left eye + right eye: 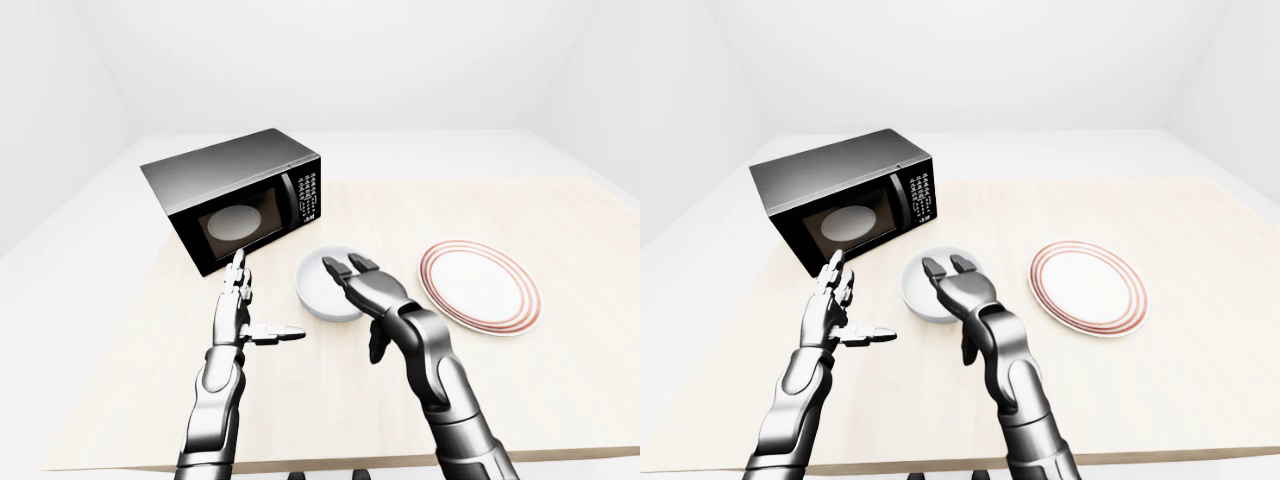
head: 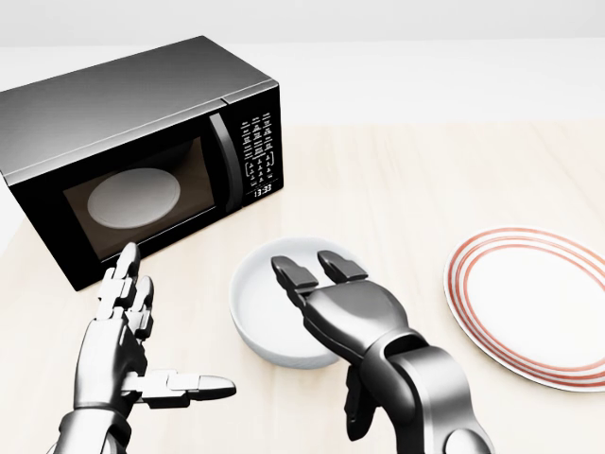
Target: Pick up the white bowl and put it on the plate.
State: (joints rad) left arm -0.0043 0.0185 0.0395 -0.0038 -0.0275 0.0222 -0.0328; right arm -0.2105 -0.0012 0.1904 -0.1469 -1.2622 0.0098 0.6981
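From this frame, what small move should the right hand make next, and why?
Probably lower the right hand and curl its fingers round the near rim of the white bowl. The hand hovers open over the bowl with nothing held, and the plate waits empty to the right in the head view.

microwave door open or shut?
Shut. The microwave door sits flush with the keypad panel, and the white turntable shows through its dark window.
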